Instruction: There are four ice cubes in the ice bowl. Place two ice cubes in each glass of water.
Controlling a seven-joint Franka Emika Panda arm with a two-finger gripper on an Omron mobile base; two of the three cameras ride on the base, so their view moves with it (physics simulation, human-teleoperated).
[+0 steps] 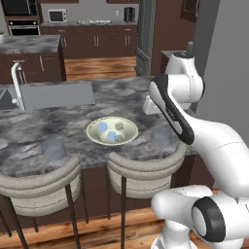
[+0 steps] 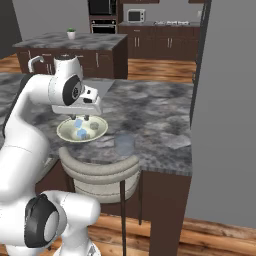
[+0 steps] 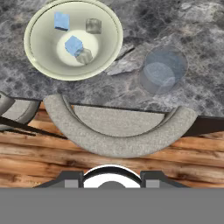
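Above the counter's edge I hover, fingers open, holding nothing. All four ice cubes point(image 3: 73, 45) lie in the ice bowl point(image 3: 37, 61); I should keep them open, descend squarely over one cube.

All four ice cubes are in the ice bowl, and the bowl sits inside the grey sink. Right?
Not quite. The four ice cubes are in the ice bowl, but the hand view shows the bowl on the marble counter, near a glass of water.
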